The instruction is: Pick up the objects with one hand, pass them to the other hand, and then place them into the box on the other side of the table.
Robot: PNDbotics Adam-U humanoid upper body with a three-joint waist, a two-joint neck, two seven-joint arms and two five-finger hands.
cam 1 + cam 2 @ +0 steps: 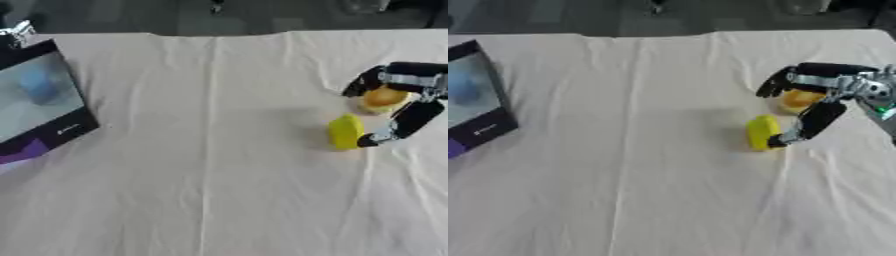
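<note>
A yellow, lemon-like object (346, 132) lies on the cream cloth at the right. Just behind it to the right sits a rounder orange-yellow object (383, 98). My right hand (833, 75) comes in from the right edge and arches over the orange-yellow object, fingers spread to the left above it. Its thumb (407, 122) reaches down beside the yellow object and its tip touches or nearly touches that object's right side. The hand is open and holds nothing. Part of my left hand shows at the top left corner of the left eye view.
A dark-walled box (61, 132) stands at the left edge of the table, with a blurred blue thing (37, 82) inside. The cream cloth (210, 175) has long creases. The table's far edge runs along the top, with dark floor beyond.
</note>
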